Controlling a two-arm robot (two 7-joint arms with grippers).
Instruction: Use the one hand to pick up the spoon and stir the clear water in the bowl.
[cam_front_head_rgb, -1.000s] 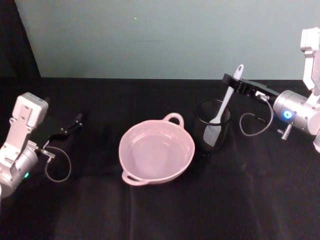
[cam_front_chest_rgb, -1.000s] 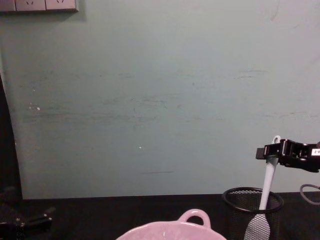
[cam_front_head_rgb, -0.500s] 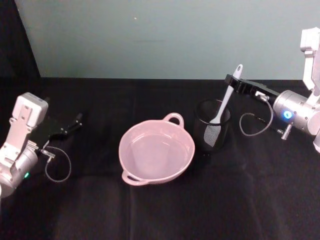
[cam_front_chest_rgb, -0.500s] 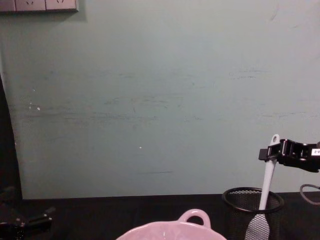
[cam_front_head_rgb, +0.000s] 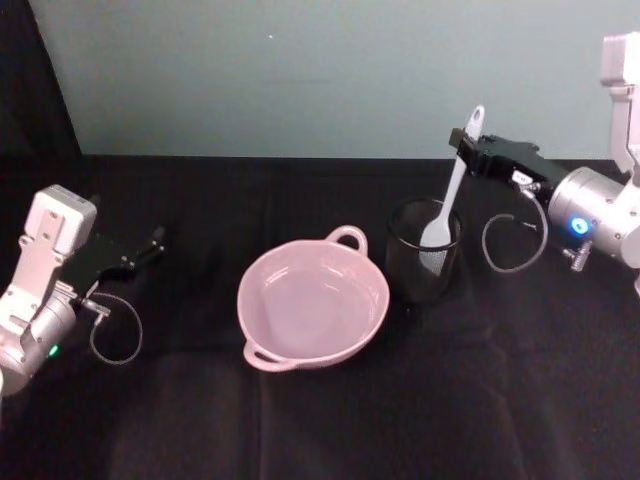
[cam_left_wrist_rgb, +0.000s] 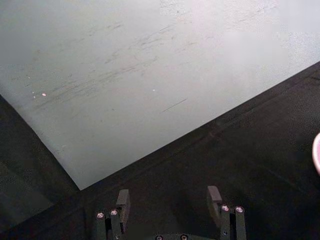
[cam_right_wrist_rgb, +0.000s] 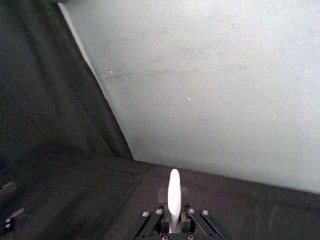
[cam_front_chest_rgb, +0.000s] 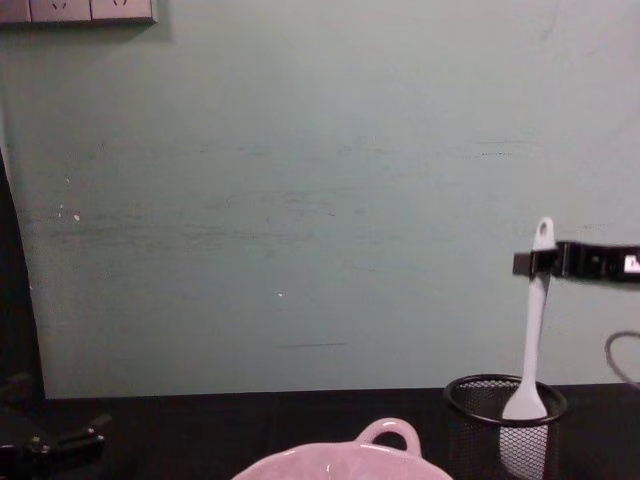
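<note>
**Getting the spoon out of the cup**

The right claw (cam_front_head_rgb: 465, 140) is clamped on the top of the handle of the long thin white plastic spoon (cam_front_head_rgb: 447, 195), just under its little hole. The spoon stands almost straight up. Its flat head is at the mouth of the round black wire-mesh cup (cam_front_head_rgb: 423, 272), not yet clear of the rim. The wide pale pink bowl (cam_front_head_rgb: 243, 300) of water sits on the black tabletop (cam_front_head_rgb: 320, 430) just beside the cup, on its left. So this looks like the pick-up step, with no stirring yet. Next the claw likely needs to go higher, move over the bowl, and dip the spoon in. The left claw (cam_front_head_rgb: 152, 243) rests far left, fingers apart, holding nothing.
</note>
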